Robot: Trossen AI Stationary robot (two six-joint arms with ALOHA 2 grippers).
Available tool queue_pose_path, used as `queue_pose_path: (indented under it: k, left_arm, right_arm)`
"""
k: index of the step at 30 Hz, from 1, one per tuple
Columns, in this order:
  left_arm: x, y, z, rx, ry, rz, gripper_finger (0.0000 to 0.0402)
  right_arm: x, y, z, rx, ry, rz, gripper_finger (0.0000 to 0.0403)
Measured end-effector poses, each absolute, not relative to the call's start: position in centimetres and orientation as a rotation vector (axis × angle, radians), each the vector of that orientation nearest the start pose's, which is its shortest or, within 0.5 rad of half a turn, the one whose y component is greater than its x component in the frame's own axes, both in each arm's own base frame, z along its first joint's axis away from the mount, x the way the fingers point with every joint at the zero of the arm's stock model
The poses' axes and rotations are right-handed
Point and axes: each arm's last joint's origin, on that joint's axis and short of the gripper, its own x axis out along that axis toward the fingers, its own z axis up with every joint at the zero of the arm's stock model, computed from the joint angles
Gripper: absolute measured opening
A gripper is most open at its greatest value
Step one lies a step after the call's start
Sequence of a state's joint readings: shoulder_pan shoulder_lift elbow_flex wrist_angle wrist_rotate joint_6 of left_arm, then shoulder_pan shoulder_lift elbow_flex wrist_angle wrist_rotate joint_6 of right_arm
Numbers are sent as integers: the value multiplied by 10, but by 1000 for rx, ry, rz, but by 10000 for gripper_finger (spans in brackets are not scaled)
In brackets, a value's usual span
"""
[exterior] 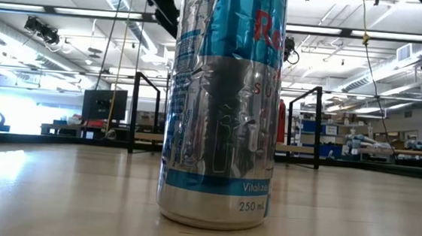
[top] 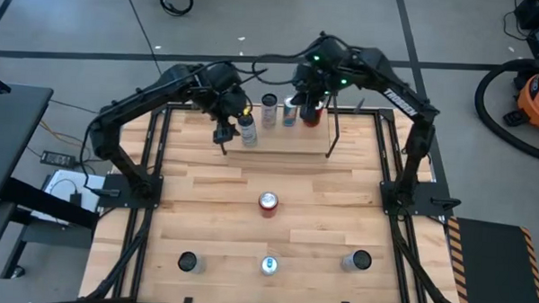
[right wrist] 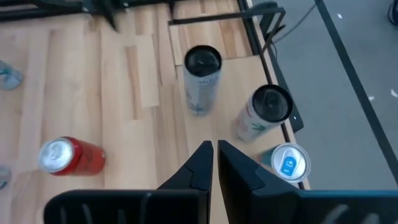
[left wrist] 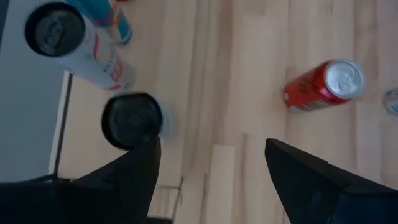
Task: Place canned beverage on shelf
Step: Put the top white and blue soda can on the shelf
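The shelf (top: 278, 150), a pale board between two black wire frames, stands at the table's far side. On it stand a dark-topped can (top: 248, 128), two more cans (top: 269, 106) (top: 290, 112) and a red can (top: 312, 115). My left gripper (left wrist: 211, 146) hangs open above the shelf's left end, next to the dark-topped can (left wrist: 132, 119); only bare wood shows between its fingers. My right gripper (right wrist: 215, 152) is shut and holds nothing, high over the shelf's right part above the cans (right wrist: 202, 74) (right wrist: 267, 112).
A red can (top: 268, 203) stands upright at the table's middle. Three more cans stand along the near edge: left (top: 187, 261), centre (top: 269, 265), which fills the low view (exterior: 223, 104), and right (top: 360, 260). Bare wood lies between them.
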State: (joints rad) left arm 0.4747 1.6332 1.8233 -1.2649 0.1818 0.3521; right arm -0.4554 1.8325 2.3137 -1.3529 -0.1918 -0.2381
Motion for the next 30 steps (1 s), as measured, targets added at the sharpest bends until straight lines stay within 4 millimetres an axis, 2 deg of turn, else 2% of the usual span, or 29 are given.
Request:
queue_pose_path:
  k: [7,15,25,30]
  left_arm:
    - [282,152,382,-12,1048,103,291]
    - [289,160,378,60,1058,166,291]
    - [313,176,345,46,1135,133,291]
    - [317,181,340,48,1129,152,291]
  right_arm:
    - [291,-136,466,47,814,-141,31]
    - [289,-135,466,44,825,-136,31]
    - [287,-134,464,32,850,-122,31]
    - [286,-134,463,15,867,-108,31]
